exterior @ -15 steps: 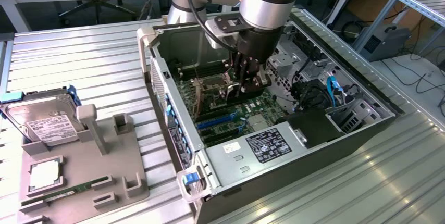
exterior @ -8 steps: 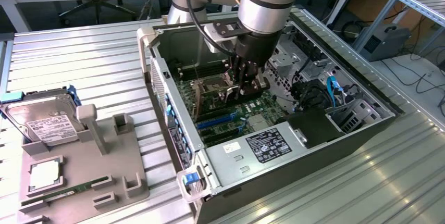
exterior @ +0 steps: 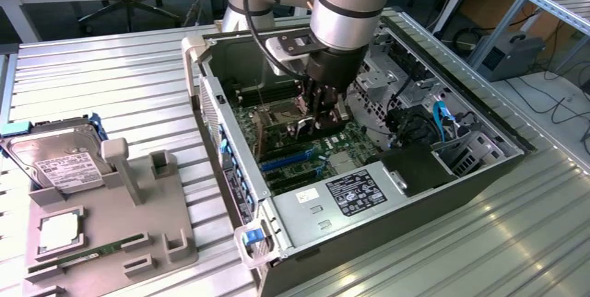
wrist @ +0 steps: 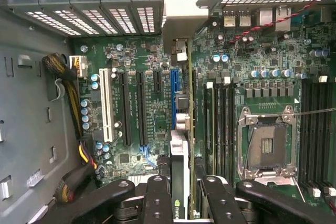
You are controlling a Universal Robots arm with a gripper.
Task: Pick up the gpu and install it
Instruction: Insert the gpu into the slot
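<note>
The gpu [wrist: 180, 153] appears edge-on in the wrist view, a thin dark card with a silver bracket [wrist: 181, 19] at the case's rear slot openings. It stands upright right beside the blue slot [wrist: 173, 90] of the motherboard [wrist: 142, 61]. I cannot tell whether it is seated in a slot. My gripper [wrist: 181, 203] is shut on the card's top edge, one finger on each side. In the exterior view my gripper [exterior: 320, 114] reaches down inside the open computer case [exterior: 479, 114], with the gpu [exterior: 305, 130] under it, just above the board.
Left of the case lies a grey fixture [exterior: 138, 193] with a hard drive [exterior: 60, 162], a processor [exterior: 57, 231] and a green RAM stick [exterior: 92, 251]. Inside the case are the power supply [exterior: 355, 193], drive cages [exterior: 405, 69], the empty CPU socket [wrist: 265, 148] and yellow-black cables [wrist: 73, 103].
</note>
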